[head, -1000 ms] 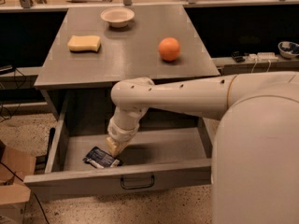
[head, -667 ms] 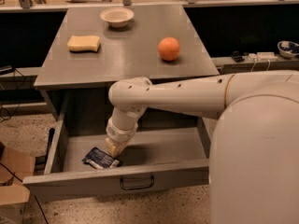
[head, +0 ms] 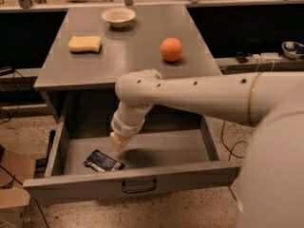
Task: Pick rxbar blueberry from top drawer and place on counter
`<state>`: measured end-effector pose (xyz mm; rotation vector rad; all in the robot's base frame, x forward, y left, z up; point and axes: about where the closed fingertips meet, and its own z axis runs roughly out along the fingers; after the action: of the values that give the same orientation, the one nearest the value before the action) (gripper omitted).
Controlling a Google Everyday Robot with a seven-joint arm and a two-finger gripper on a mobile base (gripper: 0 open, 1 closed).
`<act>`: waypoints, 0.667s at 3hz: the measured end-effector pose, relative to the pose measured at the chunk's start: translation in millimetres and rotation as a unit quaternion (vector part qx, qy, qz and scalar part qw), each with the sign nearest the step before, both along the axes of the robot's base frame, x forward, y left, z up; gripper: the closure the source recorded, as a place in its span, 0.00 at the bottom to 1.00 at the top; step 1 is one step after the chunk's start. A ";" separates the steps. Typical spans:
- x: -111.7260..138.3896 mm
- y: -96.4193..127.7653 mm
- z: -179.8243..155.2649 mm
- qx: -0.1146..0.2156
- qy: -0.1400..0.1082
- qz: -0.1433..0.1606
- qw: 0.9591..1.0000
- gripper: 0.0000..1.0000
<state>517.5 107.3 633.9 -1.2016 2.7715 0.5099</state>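
Observation:
The rxbar blueberry (head: 103, 161), a dark navy wrapper with pale ends, lies flat on the floor of the open top drawer (head: 185, 174), near its front left. My gripper (head: 118, 141) points down inside the drawer, just above and to the right of the bar, apart from it. The arm reaches in from the right. The grey counter (head: 128, 61) is above the drawer.
On the counter sit a yellow sponge (head: 85, 43) at the left, a white bowl (head: 118, 16) at the back and an orange (head: 171, 49) at the right. The drawer's handle (head: 139, 186) is at the front centre. A cardboard box (head: 12, 175) stands on the floor at the left.
My gripper has risen a little and shifted slightly right, away from the bar. The bar has stayed in place in the drawer.

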 end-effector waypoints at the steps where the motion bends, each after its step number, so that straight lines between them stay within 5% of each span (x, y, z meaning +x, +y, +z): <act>1: 2.7 -5.5 23.7 0.004 -0.030 0.018 0.999 0.35; 2: 1.8 -4.4 18.7 0.003 -0.024 0.015 1.000 0.11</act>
<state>519.3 102.9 652.7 -1.2385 2.7143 0.4847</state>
